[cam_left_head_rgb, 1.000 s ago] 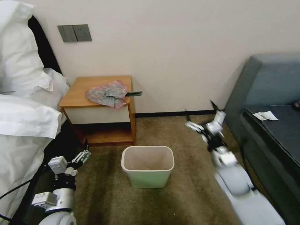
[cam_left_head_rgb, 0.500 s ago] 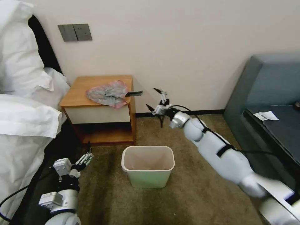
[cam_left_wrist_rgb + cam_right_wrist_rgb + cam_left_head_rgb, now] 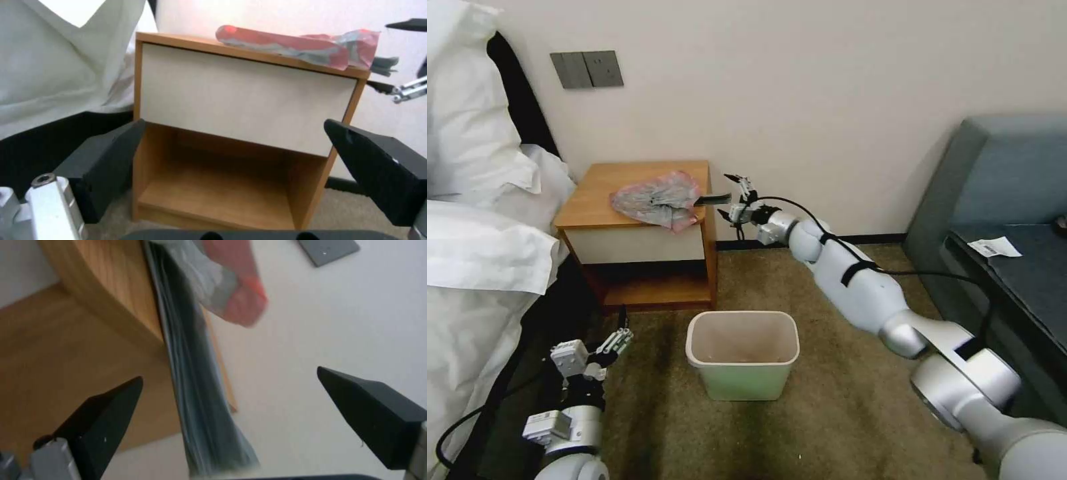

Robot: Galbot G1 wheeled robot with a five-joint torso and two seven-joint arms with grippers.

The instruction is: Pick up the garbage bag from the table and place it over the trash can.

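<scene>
The garbage bag [image 3: 654, 199] lies crumpled, silvery grey with pink, on the right half of the table [image 3: 602, 187]. A flat dark grey strip [image 3: 714, 198] pokes out from under it past the table's right edge. My right gripper [image 3: 730, 195] is open at that edge, one finger above and one below the strip's tip. In the right wrist view the strip [image 3: 195, 390] runs between the spread fingers, with the bag [image 3: 236, 290] beyond. The trash can [image 3: 742, 319] stands on the carpet in front of the table. My left gripper [image 3: 620, 331] hangs low and open, facing the table [image 3: 245, 100].
A bed with white linen [image 3: 480, 253] fills the left side. A grey sofa [image 3: 1014, 220] with a paper slip [image 3: 992, 247] stands at the right. Brown carpet [image 3: 827, 400] lies open around the trash can. The wall [image 3: 827, 100] is right behind the table.
My right arm has swung from the sofa side leftward across the room, bringing its open gripper to the table's right edge. The left arm has sunk slightly.
</scene>
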